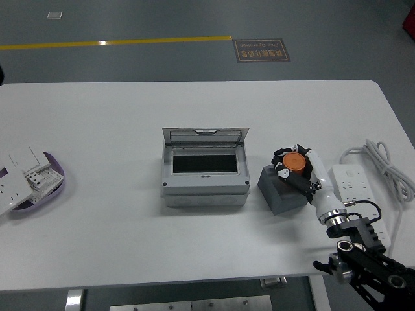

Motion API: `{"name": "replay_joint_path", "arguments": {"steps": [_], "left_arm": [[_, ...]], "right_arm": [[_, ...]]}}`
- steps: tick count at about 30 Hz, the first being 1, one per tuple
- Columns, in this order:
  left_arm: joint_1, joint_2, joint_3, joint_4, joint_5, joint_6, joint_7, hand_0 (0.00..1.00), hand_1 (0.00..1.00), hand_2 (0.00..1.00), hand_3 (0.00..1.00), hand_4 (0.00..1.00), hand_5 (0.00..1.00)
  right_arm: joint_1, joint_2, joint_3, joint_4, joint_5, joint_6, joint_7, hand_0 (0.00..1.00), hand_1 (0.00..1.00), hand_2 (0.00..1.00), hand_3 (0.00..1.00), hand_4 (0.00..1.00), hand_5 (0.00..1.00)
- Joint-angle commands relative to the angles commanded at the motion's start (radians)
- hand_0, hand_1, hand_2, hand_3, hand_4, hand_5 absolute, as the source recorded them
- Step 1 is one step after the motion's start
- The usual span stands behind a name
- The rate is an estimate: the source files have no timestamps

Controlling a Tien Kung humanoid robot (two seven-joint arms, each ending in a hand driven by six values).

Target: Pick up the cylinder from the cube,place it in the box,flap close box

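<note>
An orange cylinder (pixel 294 161) sits on top of a dark grey cube (pixel 280 192) at the right of the table. My right hand (pixel 293 164) reaches in from the lower right and its fingers (pixel 280 170) curl around the cylinder, which still rests on the cube. Left of the cube stands a grey box (pixel 205 176) with its flap lid (pixel 205 135) tilted up at the back, showing a dark slot inside. My left arm does not show.
A white power strip (pixel 351 183) with a coiled cable (pixel 382 162) lies at the right edge, close to my forearm. At the left edge a purple tray (pixel 57 175) holds white switch plates (pixel 23 172). The white table (pixel 117 123) ends near the picture's bottom.
</note>
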Motion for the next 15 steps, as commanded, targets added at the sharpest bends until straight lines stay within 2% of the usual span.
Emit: {"name": "replay_joint_path", "arguments": {"steps": [4, 5, 9, 10, 11, 15], "left_arm": [[0.000, -0.001, -0.001, 0.000, 0.000, 0.000, 0.000, 0.595, 0.629, 0.624, 0.639, 0.702, 0.220], [0.000, -0.001, -0.001, 0.000, 0.000, 0.000, 0.000, 0.594, 0.630, 0.624, 0.640, 0.702, 0.220], [0.001, -0.002, -0.001, 0.000, 0.000, 0.000, 0.000, 0.594, 0.630, 0.624, 0.640, 0.702, 0.220], [0.001, -0.003, -0.001, 0.000, -0.001, 0.000, 0.000, 0.594, 0.630, 0.624, 0.640, 0.702, 0.220], [0.001, -0.003, -0.001, 0.000, -0.001, 0.000, -0.001, 0.594, 0.630, 0.624, 0.639, 0.702, 0.218], [0.003, -0.003, 0.003, 0.001, -0.004, 0.000, 0.000, 0.594, 0.630, 0.624, 0.639, 0.702, 0.218]], "right_arm": [[0.002, 0.002, 0.000, -0.001, 0.003, -0.005, 0.004, 0.411, 0.395, 0.355, 0.307, 0.002, 0.002], [0.003, 0.003, 0.000, -0.001, 0.005, -0.007, 0.006, 0.315, 0.309, 0.274, 0.208, 0.002, 0.002], [0.012, 0.006, 0.010, 0.007, 0.005, -0.016, 0.013, 0.315, 0.309, 0.274, 0.208, 0.002, 0.002], [0.015, 0.006, 0.013, 0.013, 0.003, -0.020, 0.012, 0.315, 0.309, 0.274, 0.208, 0.002, 0.002], [0.019, 0.006, 0.017, 0.022, -0.003, -0.026, 0.009, 0.286, 0.259, 0.233, 0.185, 0.002, 0.002], [0.045, -0.001, 0.010, 0.082, -0.063, -0.053, -0.041, 0.286, 0.259, 0.233, 0.185, 0.002, 0.002]]}}
